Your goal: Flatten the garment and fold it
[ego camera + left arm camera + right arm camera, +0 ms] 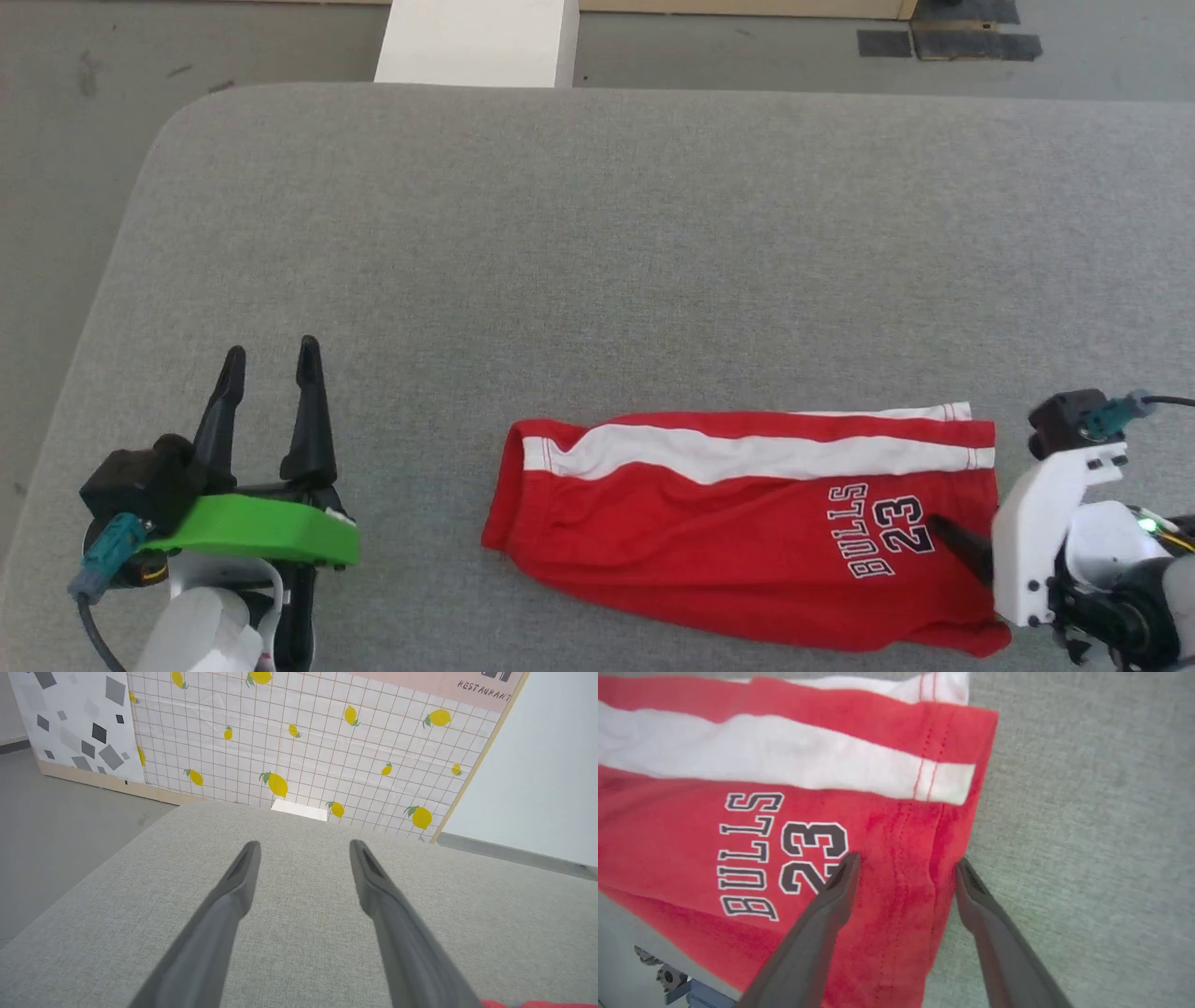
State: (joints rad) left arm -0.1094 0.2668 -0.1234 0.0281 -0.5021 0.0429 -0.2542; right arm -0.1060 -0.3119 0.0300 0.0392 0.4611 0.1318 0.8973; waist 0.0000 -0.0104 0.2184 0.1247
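1. On the grey table [597,233], near its front edge and right of centre, the shorts [747,532] lie flat. My left gripper [271,353] hovers well apart to the left, fingers spread, holding nothing.
2. My right gripper [906,865] is spread too, one finger over the hem [948,826], the other over bare table, gripping nothing.
3. Risk: I judge a finger could snag the hem on moving off and rumple the cloth.
4. Risk: the shorts' near side sits by the table's edge, so a tug towards me could slide them off.
5. The long axis runs left to right, with the waistband [504,495] left, the hem and lettering [882,532] right, and the white stripe [747,455] on the far side.
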